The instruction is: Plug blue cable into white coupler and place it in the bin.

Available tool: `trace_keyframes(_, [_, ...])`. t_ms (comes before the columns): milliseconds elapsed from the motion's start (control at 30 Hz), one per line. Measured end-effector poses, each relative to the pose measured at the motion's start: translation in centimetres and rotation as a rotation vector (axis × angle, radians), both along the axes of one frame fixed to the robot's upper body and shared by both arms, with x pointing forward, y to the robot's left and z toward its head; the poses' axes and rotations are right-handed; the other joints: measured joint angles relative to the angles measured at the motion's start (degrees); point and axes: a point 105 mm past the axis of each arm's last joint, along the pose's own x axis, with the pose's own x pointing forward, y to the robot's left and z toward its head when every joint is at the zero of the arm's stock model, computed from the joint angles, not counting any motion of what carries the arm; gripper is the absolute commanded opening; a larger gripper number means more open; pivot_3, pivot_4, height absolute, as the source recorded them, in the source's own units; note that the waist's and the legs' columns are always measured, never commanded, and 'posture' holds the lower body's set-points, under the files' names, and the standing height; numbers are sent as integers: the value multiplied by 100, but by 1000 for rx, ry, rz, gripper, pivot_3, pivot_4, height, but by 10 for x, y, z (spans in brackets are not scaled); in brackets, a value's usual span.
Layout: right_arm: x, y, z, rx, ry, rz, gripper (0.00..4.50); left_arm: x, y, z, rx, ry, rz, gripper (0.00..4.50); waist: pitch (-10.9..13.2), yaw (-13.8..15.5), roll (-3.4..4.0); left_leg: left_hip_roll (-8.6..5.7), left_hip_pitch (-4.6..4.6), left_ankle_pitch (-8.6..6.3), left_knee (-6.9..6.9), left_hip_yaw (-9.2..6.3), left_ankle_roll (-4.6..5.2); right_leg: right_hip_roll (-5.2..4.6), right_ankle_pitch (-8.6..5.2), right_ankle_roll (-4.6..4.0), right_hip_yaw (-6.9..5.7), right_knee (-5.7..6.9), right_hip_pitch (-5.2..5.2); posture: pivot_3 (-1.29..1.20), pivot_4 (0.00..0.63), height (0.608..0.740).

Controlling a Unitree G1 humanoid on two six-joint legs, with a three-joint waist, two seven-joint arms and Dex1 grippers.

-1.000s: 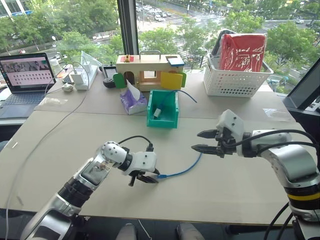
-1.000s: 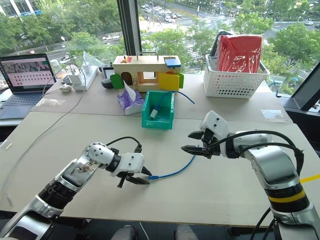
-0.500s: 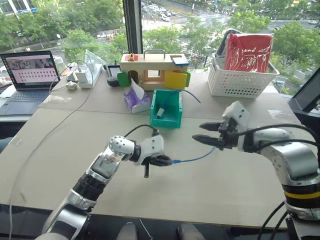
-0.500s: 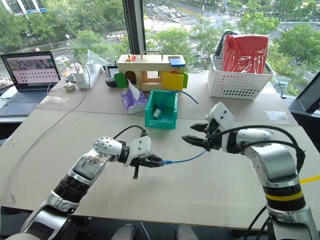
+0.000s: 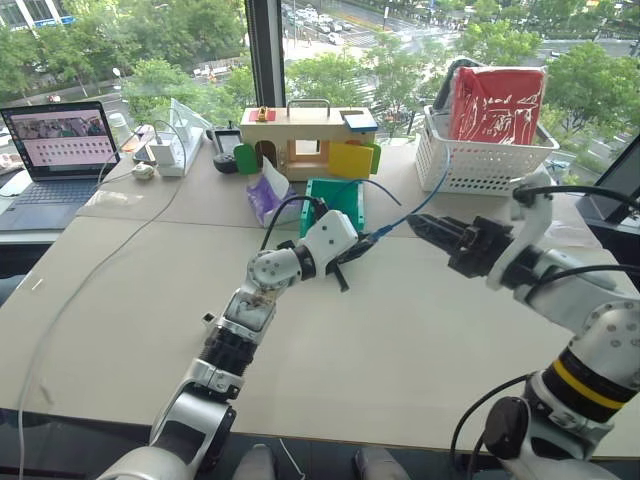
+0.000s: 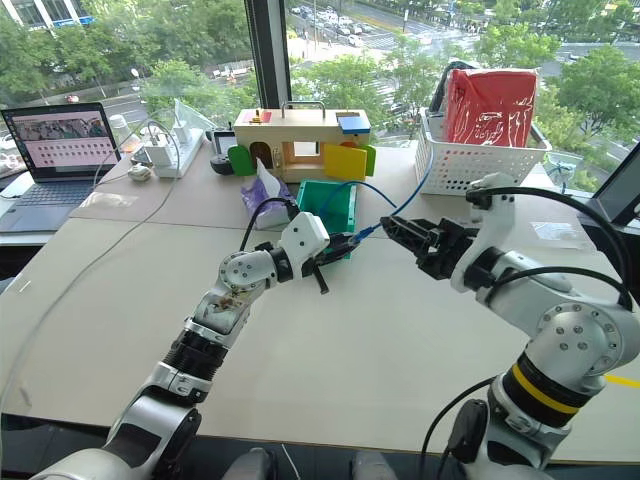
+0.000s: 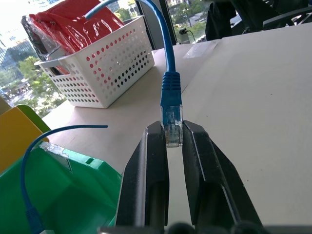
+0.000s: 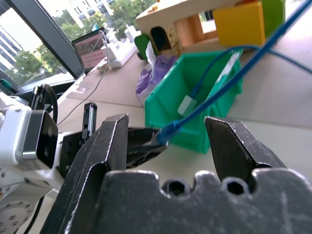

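The blue cable [image 7: 167, 58] is being held up off the table [image 5: 400, 330], gripped at its clear plug [image 7: 171, 126] by the left pincer [image 7: 171, 141], whose two black fingers are pressing together on the plug's sides. From the plug the cable is rising away and arching upward toward the white lattice basket [image 5: 478, 160]; its far end cannot be made out. In the head views the left pincer [image 5: 355, 250] is hanging above the table just in front of the bin [image 5: 335, 200], pointing toward the right pincer [image 5: 425, 228].

The right pincer is standing just beside the plugged end of the cable, facing the left pincer. Its fingers are spread apart, and in the right wrist view the cable is passing between them without touching either one [image 8: 229, 141]. It is not carrying anything.

The bin, teal-green, is sitting on the table behind the two pincers. Inside it a second blue cable [image 8: 209, 73] is lying, joined to a small white coupler [image 8: 186, 104] resting against the bin's inner wall; that cable's loose length is curving out over the rim.

Beside the bin a purple tissue pack [image 5: 268, 198] is lying, and behind both a wooden toy house [image 5: 300, 140] is standing with green and yellow panels. The white lattice basket, at the far right, is holding a red bag [image 5: 495, 105]. At the far left an open laptop [image 5: 58, 150] is sitting, with a long white cord [image 5: 80, 280] trailing across the table toward the near edge.
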Motion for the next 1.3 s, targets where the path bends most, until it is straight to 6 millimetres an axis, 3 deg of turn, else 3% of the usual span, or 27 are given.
trace_keyframes(167, [-6,7,-25,144,74,-59,2931,-24,-2,-12,-1,93,-132,31,-4,-3,9,1,-2,0,-11,-5,0,0,-5,-3,-7,-2,-2,0,150,714])
trace_keyframes(267, [-28,20,-56,160,137,-50,2931,-38,5,-22,-5,193,-184,31,-2,-19,16,1,-11,0,-15,-14,0,-1,-13,-9,-17,1,-8,0,150,714])
trace_keyframes(400, [-46,27,-68,152,139,-51,2931,-44,11,-24,0,232,-186,31,-3,-29,17,2,-7,1,-7,-17,0,0,-13,-8,-21,3,-3,0,150,714])
trace_keyframes(700, [-46,29,-52,202,58,-77,2931,-57,13,-43,79,282,-226,31,-3,-137,19,4,2,5,-8,-26,4,5,-30,8,-28,4,5,0,150,714])
trace_keyframes(933, [-54,39,-77,229,177,-58,2931,-58,14,-44,99,276,-225,31,-3,-142,19,5,0,5,-12,-26,5,4,-31,6,-28,2,5,0,150,714])
trace_keyframes(1300, [-54,51,-76,289,218,-36,2931,-59,11,-44,95,272,-229,31,-3,-135,19,5,0,5,-11,-27,5,4,-35,9,-29,1,5,0,150,714])
